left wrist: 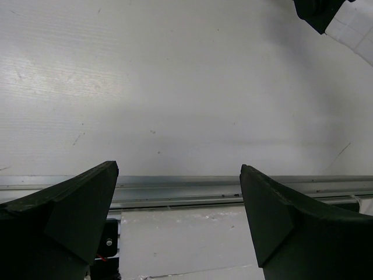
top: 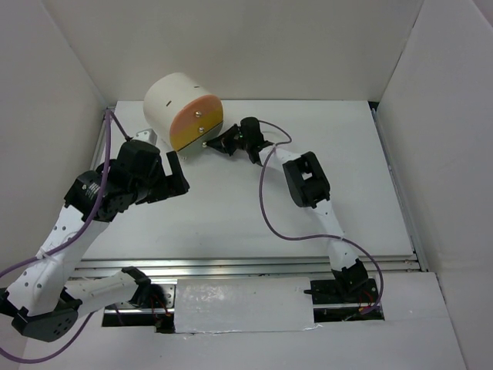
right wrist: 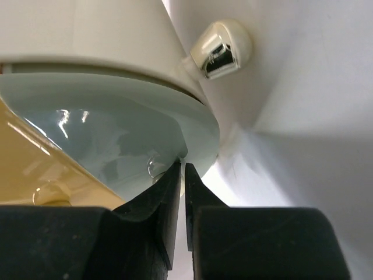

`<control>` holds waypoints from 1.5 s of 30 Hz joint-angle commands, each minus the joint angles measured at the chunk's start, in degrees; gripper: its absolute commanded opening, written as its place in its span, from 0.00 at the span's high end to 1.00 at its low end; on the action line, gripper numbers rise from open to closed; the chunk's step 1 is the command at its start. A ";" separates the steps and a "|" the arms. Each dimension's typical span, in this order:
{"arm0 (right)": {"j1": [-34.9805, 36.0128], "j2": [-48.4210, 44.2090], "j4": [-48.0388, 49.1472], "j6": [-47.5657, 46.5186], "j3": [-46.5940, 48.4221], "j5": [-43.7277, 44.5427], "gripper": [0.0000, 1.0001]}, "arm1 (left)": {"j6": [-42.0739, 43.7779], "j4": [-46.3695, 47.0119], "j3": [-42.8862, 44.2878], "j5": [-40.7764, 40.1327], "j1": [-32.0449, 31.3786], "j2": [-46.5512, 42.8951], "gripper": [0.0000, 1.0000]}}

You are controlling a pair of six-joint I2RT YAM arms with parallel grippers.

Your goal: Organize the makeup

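top external view shows a cream round box (top: 173, 100) with an orange front (top: 198, 123) lying at the far left of the white table (top: 231, 216). the right gripper (top: 209, 143) reaches to the lower edge of this front and touches it. in the right wrist view its fingers (right wrist: 169, 192) are pressed almost together, with only a thin slit between them, and the tips sit against the pale rim of the box; if something is pinched there i cannot tell. a shiny knob (right wrist: 221, 49) stands out beside the rim. the left gripper (left wrist: 178, 172) hangs over bare table near the box, with its fingers spread wide and nothing between them; a metal rail (left wrist: 186, 184) runs below. where the makeup is, these views do not show.
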 commanded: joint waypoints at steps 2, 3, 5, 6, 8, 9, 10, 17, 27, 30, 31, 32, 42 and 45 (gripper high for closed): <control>0.98 2.85 7.79 4.24 5.55 -1.02 0.83 | 1.86 -0.49 1.33 1.29 0.26 0.31 0.01; 1.06 3.29 7.96 4.85 6.43 -1.02 0.82 | 1.95 -0.49 1.33 1.46 0.26 0.31 0.01; 1.06 3.73 8.93 5.29 6.44 -0.93 0.81 | 2.12 -0.40 1.42 1.64 0.26 0.31 0.01; 1.24 3.64 9.80 5.47 5.66 -0.84 0.80 | 2.30 -0.40 1.24 1.73 0.26 0.39 0.01; 1.33 3.29 10.25 5.12 4.60 -0.49 0.78 | 2.74 -0.22 1.15 1.56 0.26 0.48 0.01; 1.33 2.86 10.51 4.95 4.16 -0.40 0.77 | 2.82 -0.14 1.06 1.64 0.26 0.48 0.01; 1.33 2.42 10.77 4.51 3.72 -0.66 0.77 | 3.00 0.04 1.06 1.55 0.26 0.66 0.01; -0.86 -21.11 24.74 -1.53 -35.22 7.76 0.32 | 5.72 1.88 0.36 -0.64 0.26 2.85 0.01; -1.31 -67.35 -45.26 -41.35 -33.21 28.94 0.00 | 16.26 12.86 14.06 -9.79 7.02 14.37 0.01; -1.13 -77.11 -58.71 -48.74 -26.81 36.30 0.00 | 16.45 17.08 16.26 -7.42 11.50 15.16 0.01; -1.13 -79.30 -61.79 -51.28 -22.35 38.16 0.00 | 16.45 18.22 16.88 -6.37 12.47 15.16 0.00; -1.31 -83.07 -67.74 -52.26 -20.04 42.01 0.00 | 17.49 18.84 16.97 -5.83 13.61 14.81 0.01; -1.22 -99.70 -90.20 -54.91 -3.14 50.14 0.00 | 15.05 16.04 8.38 -10.57 14.06 3.05 0.01; -1.22 -102.08 -91.96 -54.47 -4.46 49.70 0.00 | 13.46 17.27 1.34 -11.80 13.97 -5.20 0.01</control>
